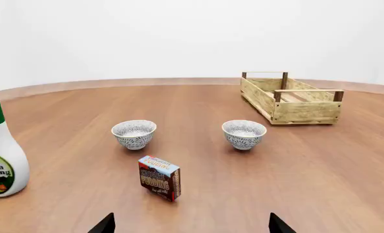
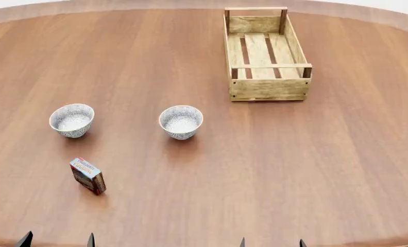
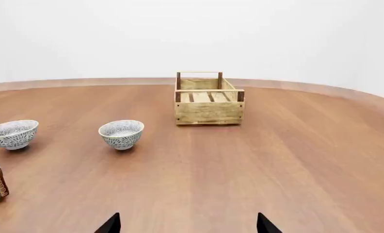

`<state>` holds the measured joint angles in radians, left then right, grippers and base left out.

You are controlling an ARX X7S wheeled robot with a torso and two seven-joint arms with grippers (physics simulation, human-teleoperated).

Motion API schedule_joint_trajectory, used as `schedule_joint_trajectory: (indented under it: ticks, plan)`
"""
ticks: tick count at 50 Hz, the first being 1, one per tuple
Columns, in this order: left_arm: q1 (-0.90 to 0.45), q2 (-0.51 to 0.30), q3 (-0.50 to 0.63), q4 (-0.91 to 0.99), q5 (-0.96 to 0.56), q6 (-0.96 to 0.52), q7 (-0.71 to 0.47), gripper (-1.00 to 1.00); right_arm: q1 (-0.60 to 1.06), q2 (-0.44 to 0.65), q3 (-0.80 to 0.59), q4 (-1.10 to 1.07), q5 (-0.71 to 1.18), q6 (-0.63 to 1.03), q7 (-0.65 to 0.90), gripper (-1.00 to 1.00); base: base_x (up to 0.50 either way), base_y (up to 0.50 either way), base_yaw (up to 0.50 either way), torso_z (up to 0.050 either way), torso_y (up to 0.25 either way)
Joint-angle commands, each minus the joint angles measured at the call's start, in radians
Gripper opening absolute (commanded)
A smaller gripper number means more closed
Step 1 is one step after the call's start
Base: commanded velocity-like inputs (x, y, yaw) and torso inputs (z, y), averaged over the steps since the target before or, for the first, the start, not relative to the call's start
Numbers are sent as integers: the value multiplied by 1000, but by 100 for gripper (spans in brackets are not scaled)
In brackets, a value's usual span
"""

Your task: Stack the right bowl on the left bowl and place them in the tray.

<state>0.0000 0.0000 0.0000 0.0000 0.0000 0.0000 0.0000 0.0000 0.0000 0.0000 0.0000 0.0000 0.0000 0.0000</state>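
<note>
Two bowls, right bowl point(image 2: 181, 121) and left bowl point(image 2: 71, 120), look light, stiff and breakable; best pinched at the rim. Both arms' fingers are spread apart, holding nothing.

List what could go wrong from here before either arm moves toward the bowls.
1. The small red box stands near the left bowl, on the robot's side; a left-arm approach could knock it over.
2. The right bowl is round with a thin rim; open fingers may slip or push it.
3. The tray has raised sides and corner posts; stacked bowls carried low could catch on them.
</note>
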Motion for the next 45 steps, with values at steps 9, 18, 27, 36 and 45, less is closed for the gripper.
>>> schedule_joint_trajectory:
  ticks: [9,18,27,36,45]
  plan:
    - [-5,-40,45,-13,-29,0,-62,100,2,39,-48,-19,48,33,57,100,0,0,0,0,0]
    - [-6,-57,63,-13,-41,1,-89,100,1,57,-80,-6,37,14,86,100,0,206,0,0,0]
    - [-5,-70,78,-15,-50,11,-106,100,-2,71,-102,7,45,-3,96,100,0,500,0,0,0]
    - [-5,-80,89,-16,-61,14,-119,100,1,80,-113,2,61,7,108,100,0,216,0,0,0]
    - [-7,-89,99,-13,-69,7,-130,100,2,91,-130,2,64,13,119,100,0,0,0,0,0]
